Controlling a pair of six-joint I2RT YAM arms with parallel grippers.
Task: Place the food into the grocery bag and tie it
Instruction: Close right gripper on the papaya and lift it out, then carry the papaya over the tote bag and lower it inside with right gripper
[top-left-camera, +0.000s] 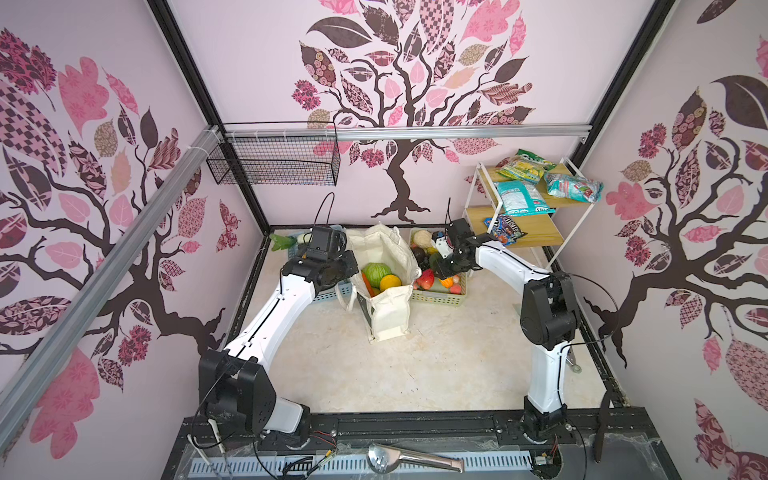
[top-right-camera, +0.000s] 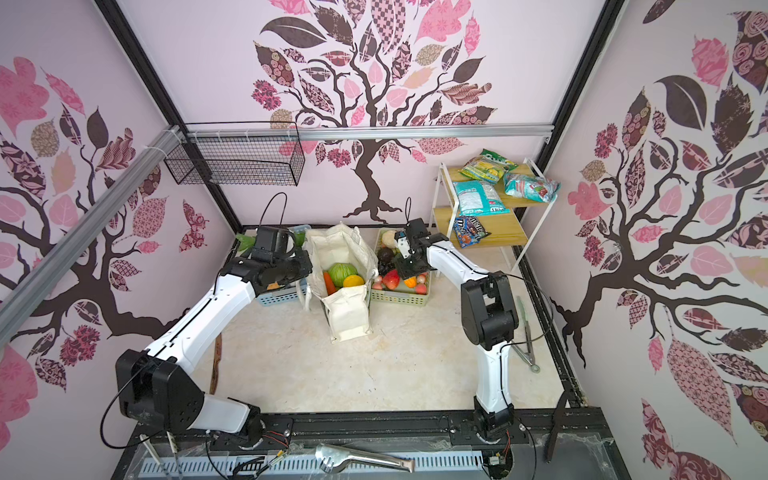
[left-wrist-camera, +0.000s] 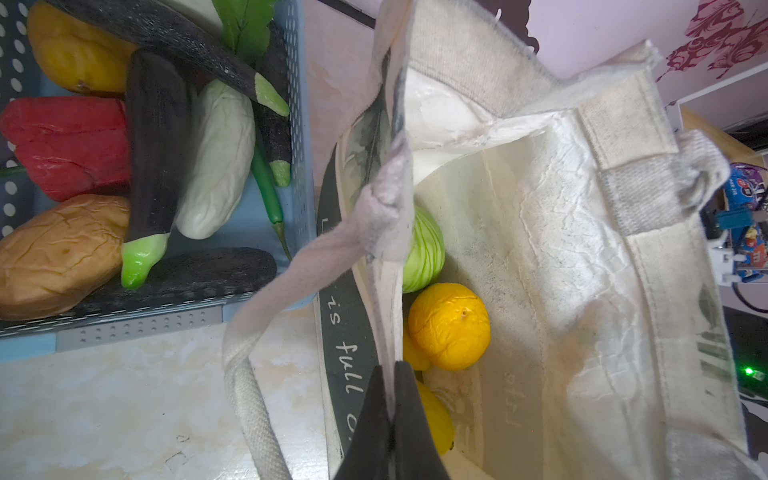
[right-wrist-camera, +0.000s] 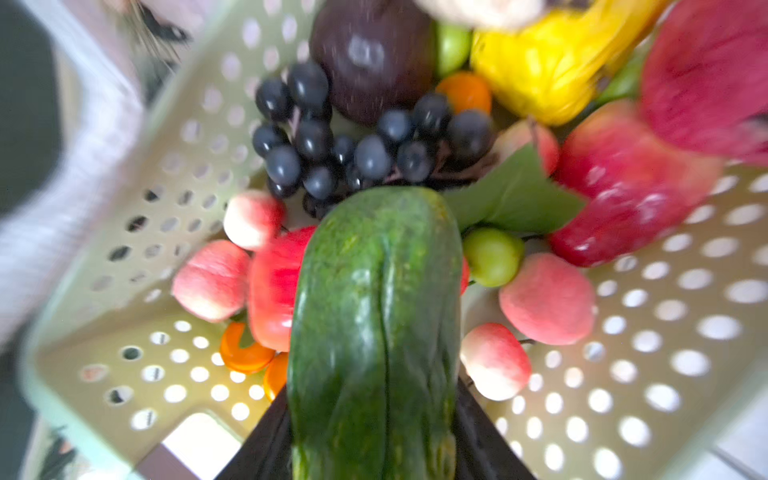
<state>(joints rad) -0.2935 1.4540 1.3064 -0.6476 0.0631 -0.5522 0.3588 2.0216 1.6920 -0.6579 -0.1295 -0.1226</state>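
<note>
The cream grocery bag (top-left-camera: 388, 316) (top-right-camera: 347, 316) stands open in the middle of the floor in both top views. Inside lie a green cabbage (top-left-camera: 376, 272) (left-wrist-camera: 426, 253), a yellow-orange fruit (top-left-camera: 390, 282) (left-wrist-camera: 449, 326) and a carrot (top-left-camera: 366, 286). My left gripper (left-wrist-camera: 390, 368) is shut on the bag's rim beside the dark green panel (left-wrist-camera: 345, 374), at the bag's left side (top-left-camera: 353, 266). My right gripper (right-wrist-camera: 374, 399) (top-left-camera: 442, 266) is shut on a dark green oblong vegetable (right-wrist-camera: 374, 311), just above the fruit in the beige basket (right-wrist-camera: 166, 174). That view is blurred.
The beige basket (top-left-camera: 440, 297) right of the bag holds grapes (right-wrist-camera: 353, 153), apples, peaches and a yellow fruit. A blue basket (left-wrist-camera: 301, 124) on the bag's left holds eggplants and peppers. A shelf (top-left-camera: 536, 237) with snack packets stands at the back right. Tongs (top-left-camera: 415, 459) lie at the front edge.
</note>
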